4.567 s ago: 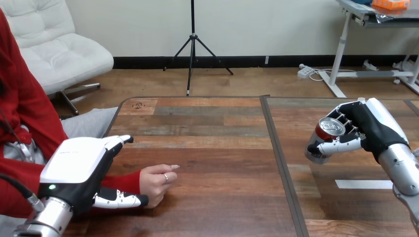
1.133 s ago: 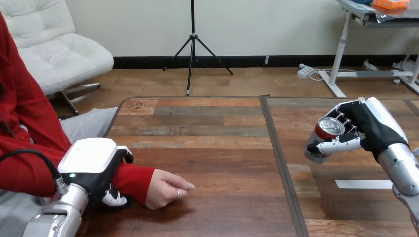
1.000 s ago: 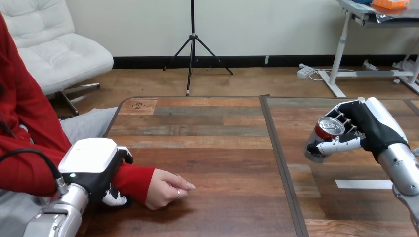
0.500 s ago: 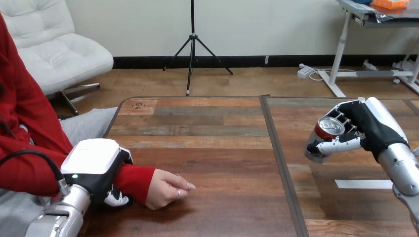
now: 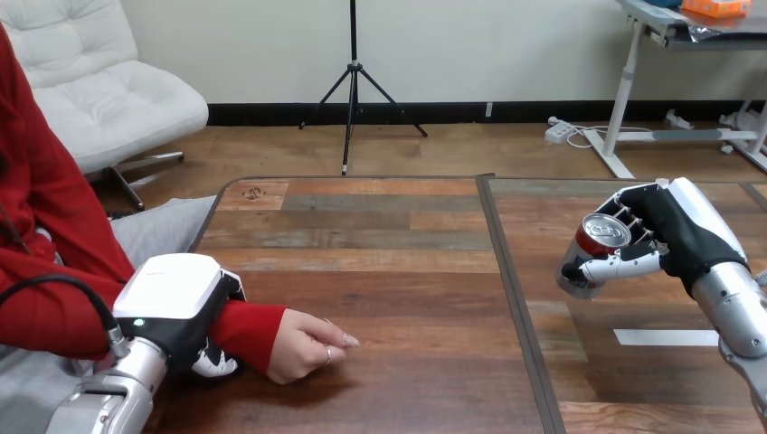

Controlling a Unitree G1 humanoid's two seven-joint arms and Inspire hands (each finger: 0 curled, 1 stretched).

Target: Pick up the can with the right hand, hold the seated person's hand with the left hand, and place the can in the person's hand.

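A silver can with a red band (image 5: 597, 249) is lifted off the table at the right, tilted, with my right hand (image 5: 677, 228) shut on it, fingers behind it and thumb across its front. At the lower left my left hand (image 5: 175, 297) lies over the person's red-sleeved wrist, its fingers curled over the far side and its thumb (image 5: 217, 365) under the near side. The person's hand (image 5: 303, 344) rests on the wooden table (image 5: 389, 262) just right of my left hand, fingers loosely bent, holding nothing. A wide stretch of table separates it from the can.
A dark seam (image 5: 508, 298) runs front to back between the two table halves. A strip of white tape (image 5: 665, 337) lies on the right half below the can. The person's red-sleeved arm comes in from the left edge.
Since the oldest frame my left hand has gone from open beside the person's hand to curled round the wrist, and the person's hand lies a little further right. The right hand and can are still.
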